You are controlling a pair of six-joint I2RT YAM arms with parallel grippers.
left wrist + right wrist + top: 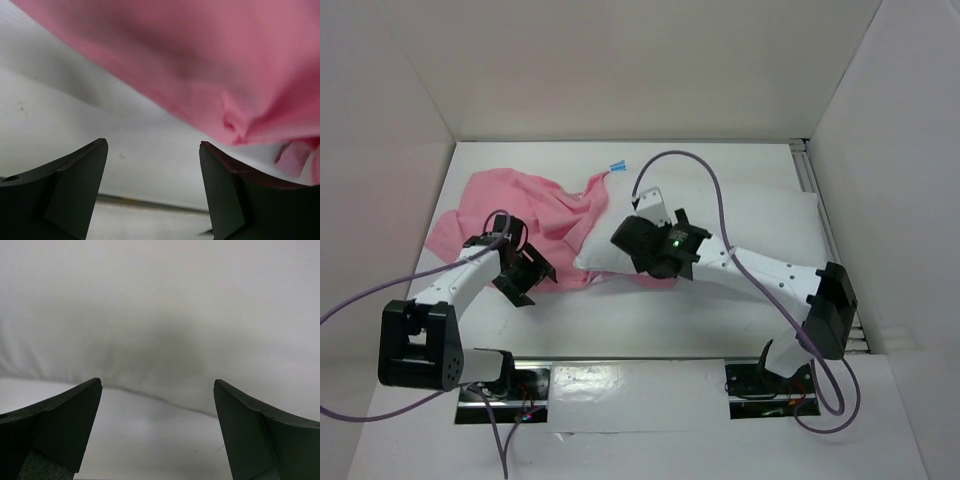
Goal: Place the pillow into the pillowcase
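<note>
The pink satin pillowcase (515, 205) lies crumpled at the back left of the table. The white pillow (770, 225) stretches to the right of it, its left end resting on pink cloth. My left gripper (532, 270) is at the pillowcase's near edge. In the left wrist view it (152, 145) stands open and empty, with the pillowcase (200, 60) lying just ahead of the fingers (82, 185). My right gripper (628, 240) sits over the pillow's near edge. It (157, 385) is open in its wrist view, the pillow (160, 310) close ahead and nothing between the fingers.
White walls (620, 60) enclose the table on three sides. A small blue tag (617, 167) pokes out at the pillow's far left corner. Purple cables (710, 190) loop over the pillow and off the left arm. A metal rail (810, 170) runs along the right edge.
</note>
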